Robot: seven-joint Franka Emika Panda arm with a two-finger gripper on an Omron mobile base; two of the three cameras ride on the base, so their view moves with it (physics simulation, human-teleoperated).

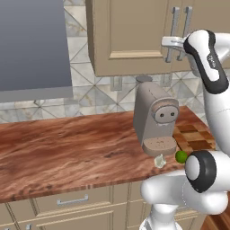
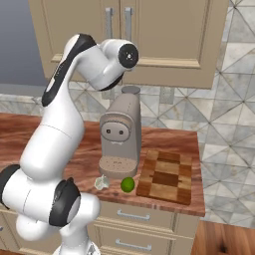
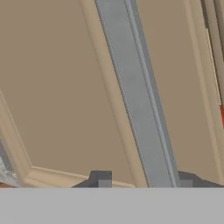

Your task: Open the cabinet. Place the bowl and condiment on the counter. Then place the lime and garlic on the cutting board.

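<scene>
The beige cabinet [image 1: 130, 36] [image 2: 169, 40] hangs above the counter [image 1: 67, 148] [image 2: 89, 144], and its two doors look closed or barely ajar. My gripper [image 1: 167, 42] [image 3: 143, 180] is raised to the left door's vertical silver handle [image 1: 173, 27] [image 3: 135, 96]. The bar runs between the fingertips, tight against the right one. A thin red sliver shows past the door's edge in the hand view. The bowl and condiment are hidden. The lime [image 1: 181, 156] [image 2: 128, 184] and garlic [image 1: 159, 160] [image 2: 101, 183] lie on the counter beside the checkered cutting board [image 1: 195, 134] [image 2: 167, 177].
A grey-brown coffee machine [image 1: 155, 119] [image 2: 119, 134] stands on the counter under the cabinet, just left of the board. A grey range hood [image 1: 33, 49] hangs at the far left. Drawers [image 1: 72, 201] with short handles sit below the counter edge.
</scene>
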